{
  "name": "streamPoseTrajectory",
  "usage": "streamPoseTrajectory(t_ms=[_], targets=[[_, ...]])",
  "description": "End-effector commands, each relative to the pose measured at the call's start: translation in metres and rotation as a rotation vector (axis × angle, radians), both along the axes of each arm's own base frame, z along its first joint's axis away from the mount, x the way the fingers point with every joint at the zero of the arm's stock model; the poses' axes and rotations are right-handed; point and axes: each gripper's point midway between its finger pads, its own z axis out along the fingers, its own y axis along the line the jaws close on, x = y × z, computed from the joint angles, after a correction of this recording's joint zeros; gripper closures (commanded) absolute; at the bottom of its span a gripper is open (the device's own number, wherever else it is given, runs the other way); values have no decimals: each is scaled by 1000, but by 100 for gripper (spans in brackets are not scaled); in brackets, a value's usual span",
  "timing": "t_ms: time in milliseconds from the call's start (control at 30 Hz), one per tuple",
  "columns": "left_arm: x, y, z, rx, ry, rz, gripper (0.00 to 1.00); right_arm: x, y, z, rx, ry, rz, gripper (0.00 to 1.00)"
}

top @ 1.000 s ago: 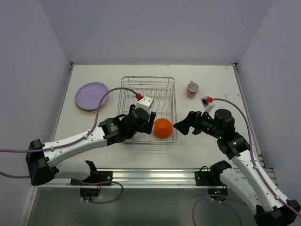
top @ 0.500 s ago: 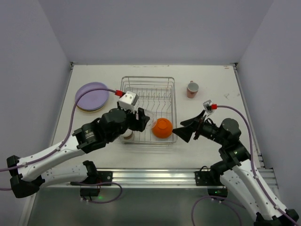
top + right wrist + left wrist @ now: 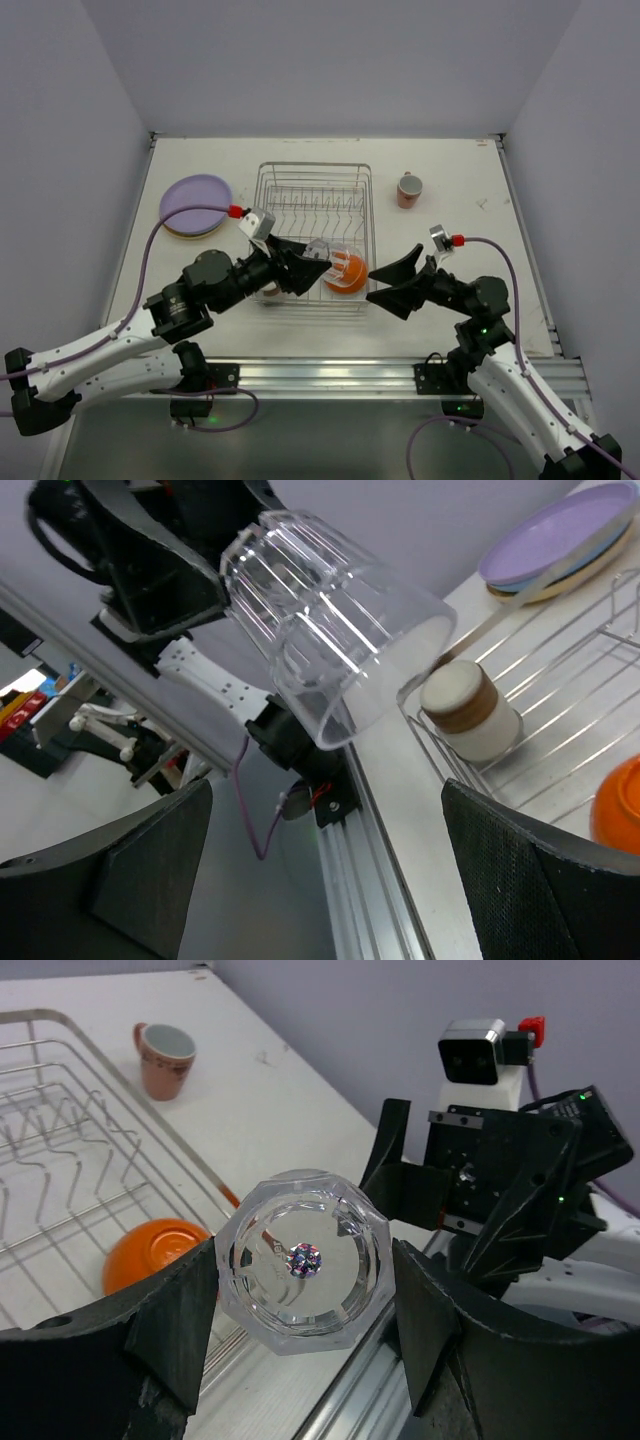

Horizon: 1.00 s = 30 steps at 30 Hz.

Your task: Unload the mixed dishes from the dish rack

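My left gripper (image 3: 318, 255) is shut on the clear glass (image 3: 328, 253) and holds it tilted in the air over the front right of the silver wire dish rack (image 3: 315, 170). In the left wrist view the glass base (image 3: 303, 1258) sits between my fingers. My right gripper (image 3: 392, 282) is open wide and empty, just right of the rack, facing the glass (image 3: 330, 630). The orange bowl (image 3: 350, 274) lies upside down in the rack. The cream cup (image 3: 470, 712) stands in the rack's front left. The pink mug (image 3: 409, 189) stands on the table. The plates (image 3: 195, 205) are stacked left of the rack.
The rack's upright prongs (image 3: 60, 1150) are bare. The aluminium rail (image 3: 320, 375) runs along the near table edge. Both arms crowd the space in front of the rack. White walls enclose the table on three sides.
My left gripper has lifted the glass up out of the rack. My right gripper has risen a little and now points at the glass.
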Motion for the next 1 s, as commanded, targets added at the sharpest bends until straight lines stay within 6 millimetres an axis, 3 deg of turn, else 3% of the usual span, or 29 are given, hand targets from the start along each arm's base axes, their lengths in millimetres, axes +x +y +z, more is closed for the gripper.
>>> streamPoseTrajectory(t_ms=[0,33,67,267,300,500,633,767,967], targets=[[-26,-19,38,-247,-52,-162,43,-21,-2,32,96,-130,74,1],[-28,-19,47,-309,-76,-180,43,-25,-3,33,113,-143,81,1],[-32,-22,36,-316,-54,-200,43,-26,-3,34,120,-146,84,1],[-33,-30,25,-324,-43,-228,43,-27,-3,34,126,-133,91,2],[-35,-30,29,-347,-54,-236,43,-26,-2,34,128,-129,92,9],[-36,-30,18,-348,-42,-240,43,-26,-2,34,141,-125,101,29],[-37,-32,14,-342,-31,-249,43,-25,-2,35,144,-118,96,54],[-38,-34,7,-342,-15,-259,43,-25,-2,35,145,-117,96,70],[-39,-35,0,-343,-12,-267,43,-25,-2,36,150,-115,96,82]])
